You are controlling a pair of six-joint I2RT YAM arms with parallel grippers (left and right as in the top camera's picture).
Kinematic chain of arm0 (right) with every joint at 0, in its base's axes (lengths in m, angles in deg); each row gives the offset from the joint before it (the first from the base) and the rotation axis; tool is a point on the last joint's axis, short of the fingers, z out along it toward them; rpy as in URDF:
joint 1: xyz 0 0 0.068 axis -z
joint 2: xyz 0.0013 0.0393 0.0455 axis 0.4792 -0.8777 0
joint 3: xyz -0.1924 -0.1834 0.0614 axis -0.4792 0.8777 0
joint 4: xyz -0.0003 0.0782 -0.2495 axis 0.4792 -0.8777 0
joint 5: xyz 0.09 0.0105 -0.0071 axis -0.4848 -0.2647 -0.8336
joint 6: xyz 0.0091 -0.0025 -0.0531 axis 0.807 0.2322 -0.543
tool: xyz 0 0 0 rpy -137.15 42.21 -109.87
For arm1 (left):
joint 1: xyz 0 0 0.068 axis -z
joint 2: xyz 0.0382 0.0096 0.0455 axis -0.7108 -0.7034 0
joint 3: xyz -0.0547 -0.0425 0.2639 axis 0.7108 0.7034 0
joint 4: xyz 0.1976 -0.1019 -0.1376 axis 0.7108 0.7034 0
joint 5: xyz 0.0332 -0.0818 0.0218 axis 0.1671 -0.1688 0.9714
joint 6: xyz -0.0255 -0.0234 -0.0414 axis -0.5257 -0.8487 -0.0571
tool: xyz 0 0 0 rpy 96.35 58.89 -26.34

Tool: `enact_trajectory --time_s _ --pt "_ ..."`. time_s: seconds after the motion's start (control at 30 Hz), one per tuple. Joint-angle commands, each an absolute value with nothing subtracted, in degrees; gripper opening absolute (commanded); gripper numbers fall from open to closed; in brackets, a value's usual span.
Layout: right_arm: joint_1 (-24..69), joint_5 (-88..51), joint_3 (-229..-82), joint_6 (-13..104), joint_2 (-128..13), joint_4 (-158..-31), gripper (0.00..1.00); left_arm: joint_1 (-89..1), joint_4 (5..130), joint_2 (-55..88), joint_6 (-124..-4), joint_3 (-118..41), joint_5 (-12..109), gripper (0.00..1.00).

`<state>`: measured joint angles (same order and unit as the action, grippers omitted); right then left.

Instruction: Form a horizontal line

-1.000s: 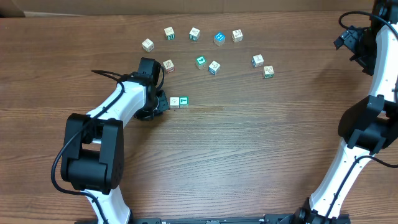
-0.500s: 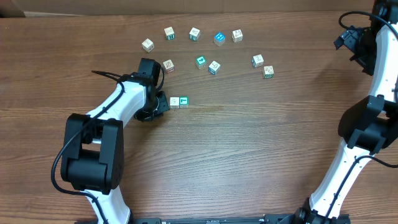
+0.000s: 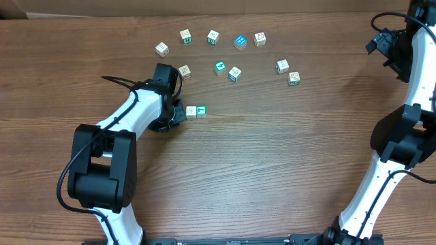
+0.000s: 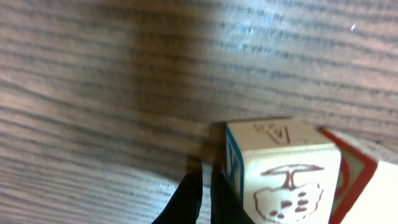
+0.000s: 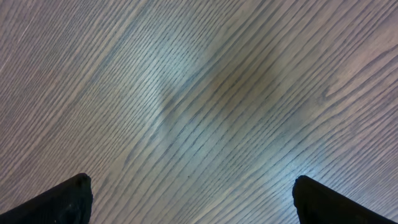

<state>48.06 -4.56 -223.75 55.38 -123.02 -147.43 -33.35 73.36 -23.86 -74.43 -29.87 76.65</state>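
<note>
horizontal line [image 3: 195, 111], centre frame: likely light rigid cubes, pinch flat sides. left gripper [image 4: 205, 186] closed, empty; right gripper [image 5: 193, 186] wide, empty.

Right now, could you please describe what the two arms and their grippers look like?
The left arm and right arm are alike: white link shells joined by bulky black joint housings. A thin black cable loops beside the left arm's base. The left gripper has slim, tapered black fingers; the right gripper has matching black ones.

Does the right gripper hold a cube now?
No, the right gripper stands wide open over the table, with only bare wood between its fingers.
</note>
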Motion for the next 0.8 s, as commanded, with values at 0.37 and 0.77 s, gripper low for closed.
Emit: enact_trajectory --time_s 0.37,0.77 --pt "48.3 -4.5 -223.6 55.2 -122.1 -147.3 1.0 -33.3 70.1 -24.0 -75.6 -29.1 79.5 0.07" --pt "48.3 -4.5 -223.6 55.2 -122.1 -147.3 1.0 -33.3 67.4 -24.0 -74.7 -29.1 80.8 0.11"
